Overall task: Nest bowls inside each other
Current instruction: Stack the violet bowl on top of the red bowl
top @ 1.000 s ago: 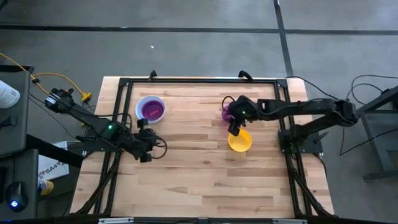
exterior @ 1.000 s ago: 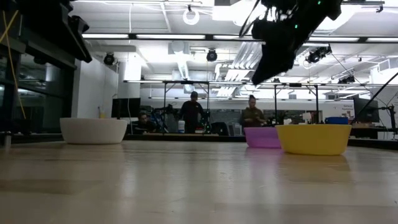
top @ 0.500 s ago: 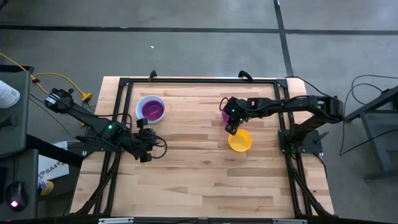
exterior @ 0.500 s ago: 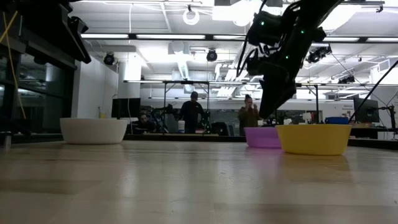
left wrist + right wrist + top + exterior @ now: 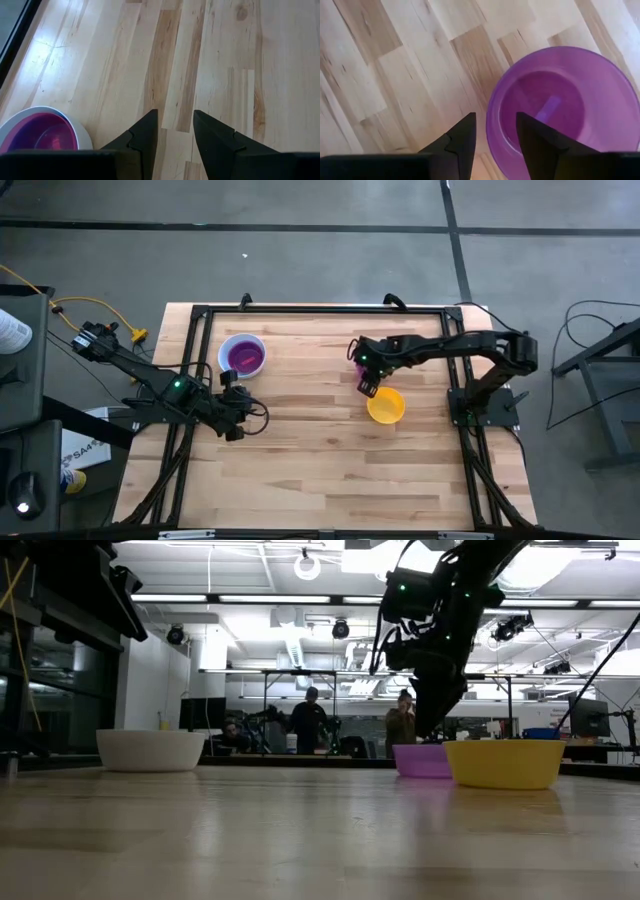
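Note:
A purple bowl (image 5: 560, 105) sits on the table, right of centre, also in the low view (image 5: 420, 761). My right gripper (image 5: 495, 131) hangs open just over its rim, one finger above the inside and one outside, pointing steeply down (image 5: 432, 730). A yellow bowl (image 5: 385, 407) stands just nearer. A white bowl (image 5: 241, 355) with a magenta bowl (image 5: 42, 137) nested in it stands at the far left. My left gripper (image 5: 175, 137) waits open above bare wood near the white bowl (image 5: 238, 423).
A black frame (image 5: 320, 308) runs round the tabletop. Bare wood lies across the middle and near half of the table (image 5: 320, 470). Beyond the far edge, people stand in the room (image 5: 310, 725).
My right gripper has come down beside the yellow bowl and gone a little toward the table's left, tipping more steeply downward, until its fingers stand over the purple bowl's rim. The bowls have not moved.

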You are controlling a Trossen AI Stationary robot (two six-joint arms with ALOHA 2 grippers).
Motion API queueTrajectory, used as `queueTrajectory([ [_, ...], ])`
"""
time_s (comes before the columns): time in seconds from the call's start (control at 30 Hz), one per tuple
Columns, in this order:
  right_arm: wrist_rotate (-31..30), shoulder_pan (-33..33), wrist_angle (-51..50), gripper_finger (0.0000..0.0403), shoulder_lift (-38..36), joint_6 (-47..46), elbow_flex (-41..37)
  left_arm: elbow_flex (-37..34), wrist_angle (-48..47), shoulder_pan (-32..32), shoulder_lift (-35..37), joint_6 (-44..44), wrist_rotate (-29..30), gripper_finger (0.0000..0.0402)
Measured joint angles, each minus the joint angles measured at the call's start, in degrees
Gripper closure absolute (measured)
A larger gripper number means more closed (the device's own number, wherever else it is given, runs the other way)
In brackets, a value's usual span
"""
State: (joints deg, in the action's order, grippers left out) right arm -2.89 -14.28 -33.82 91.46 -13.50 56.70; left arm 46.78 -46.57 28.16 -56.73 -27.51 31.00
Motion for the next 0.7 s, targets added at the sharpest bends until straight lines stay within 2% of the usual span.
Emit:
queueTrajectory([
  [0.3,0.1,0.0,-3.2,0.027,3.5,-0.9,1.6,0.0,-0.3,0.0,0.0,0.2,0.0,0.0278],
  [0.7,0.2,0.0,-3.3,0.027,3.7,-1.3,1.6,0.0,-0.3,0.0,0.0,0.2,-0.1,0.0278],
])
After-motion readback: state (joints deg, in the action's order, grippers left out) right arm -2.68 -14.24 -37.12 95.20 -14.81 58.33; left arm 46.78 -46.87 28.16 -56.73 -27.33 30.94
